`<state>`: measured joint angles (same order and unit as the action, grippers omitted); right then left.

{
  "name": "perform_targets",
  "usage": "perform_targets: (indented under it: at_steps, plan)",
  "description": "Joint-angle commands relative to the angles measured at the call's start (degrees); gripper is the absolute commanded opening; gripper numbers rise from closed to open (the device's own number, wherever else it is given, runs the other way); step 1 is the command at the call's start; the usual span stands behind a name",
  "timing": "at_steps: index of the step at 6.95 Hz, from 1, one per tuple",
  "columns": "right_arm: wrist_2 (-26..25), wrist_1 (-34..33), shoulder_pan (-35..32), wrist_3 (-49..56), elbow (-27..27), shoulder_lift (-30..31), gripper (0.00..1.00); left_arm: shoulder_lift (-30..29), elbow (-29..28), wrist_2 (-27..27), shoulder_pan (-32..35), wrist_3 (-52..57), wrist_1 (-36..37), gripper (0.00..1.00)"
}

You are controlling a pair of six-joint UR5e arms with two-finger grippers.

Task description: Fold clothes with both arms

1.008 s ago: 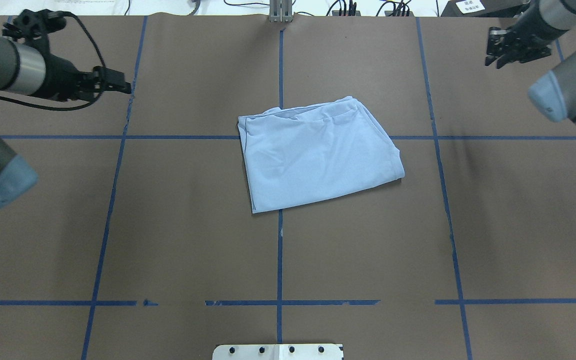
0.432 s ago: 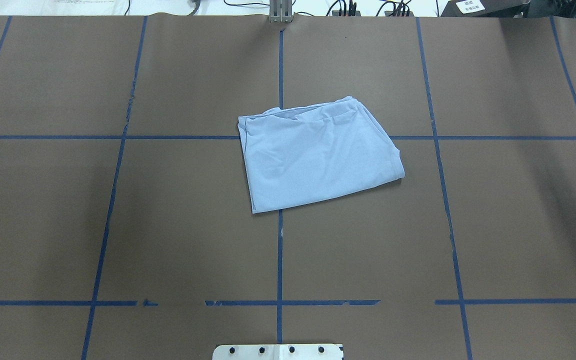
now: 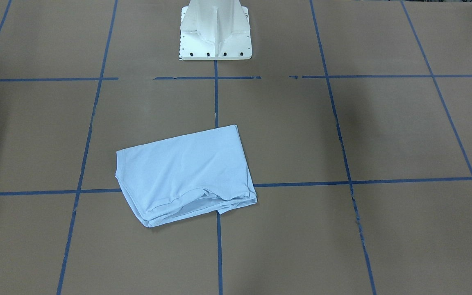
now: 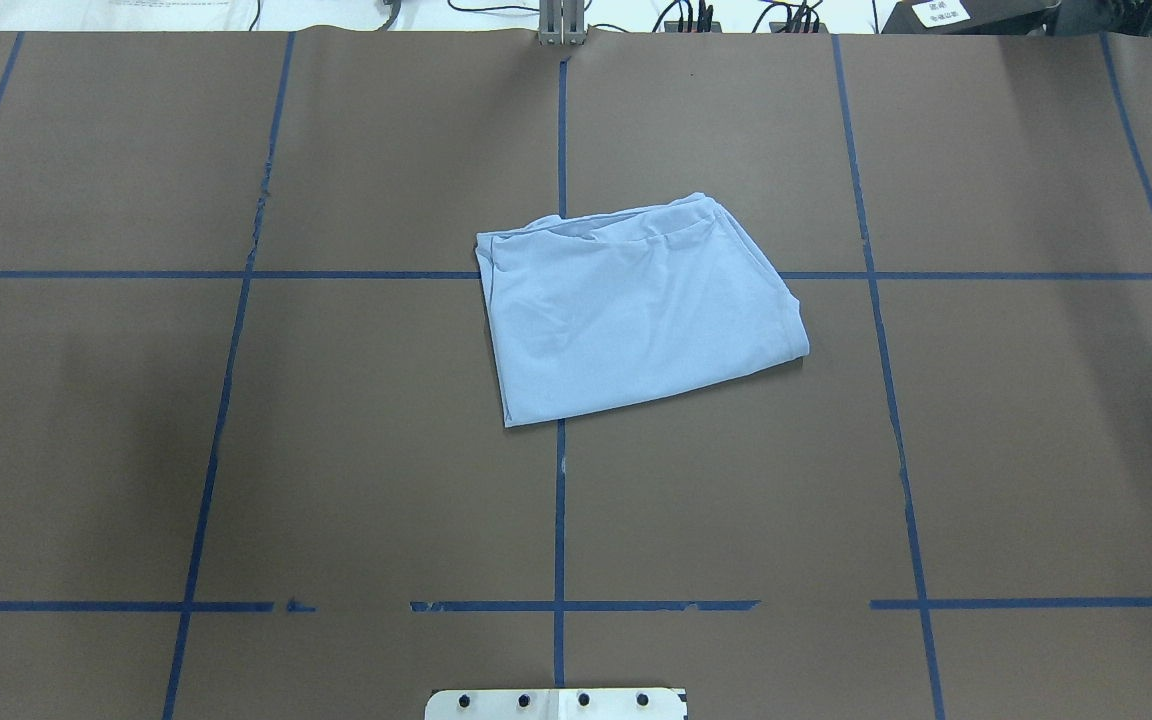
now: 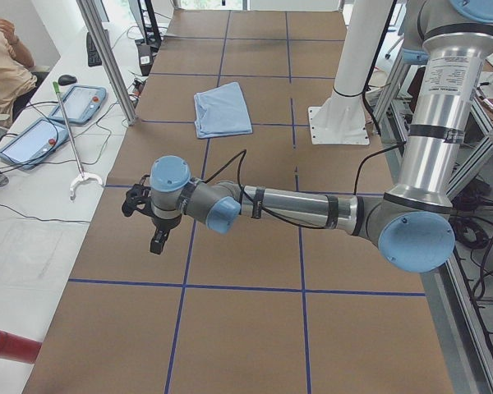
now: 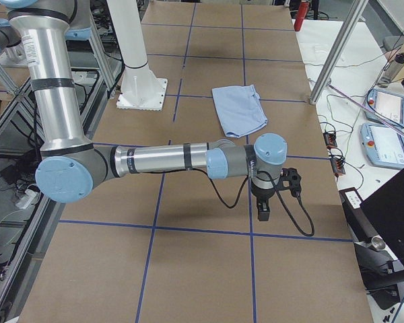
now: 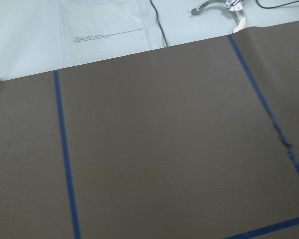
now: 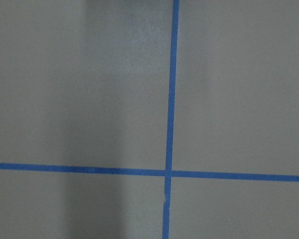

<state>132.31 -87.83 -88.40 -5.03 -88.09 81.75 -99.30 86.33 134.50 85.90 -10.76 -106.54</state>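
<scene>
1. showing a folded light blue fabric t-shirt (image 4: pixel 636 310) lying at the middle of the brown paper-covered counter (image 4: pixel 336 450).
2. hanging the black two-finger left gripper (image 5: pixel 157 245) and right gripper (image 6: pixel 263 215) above opposite counter ends, well apart from the t-shirt; cannot tell whether spread or closed.

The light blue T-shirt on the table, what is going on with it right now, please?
Nothing is handling the T-shirt at this moment. It lies folded into a compact, slightly crooked rectangle near the middle of the table, and neither arm touches it. The left gripper and the right gripper each hang over bare table far from it, toward opposite ends. Whether they are open or shut cannot be told. The folding looks finished, or nearly so.
</scene>
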Motion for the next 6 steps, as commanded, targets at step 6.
perform_targets:
  at_steps: [6]
  plan:
    - [1.5, 0.3, 6.7, -12.2, -1.4, 0.3, 1.0, 13.2, 12.1, 1.1, 1.4, 18.7, 10.7, 1.0]
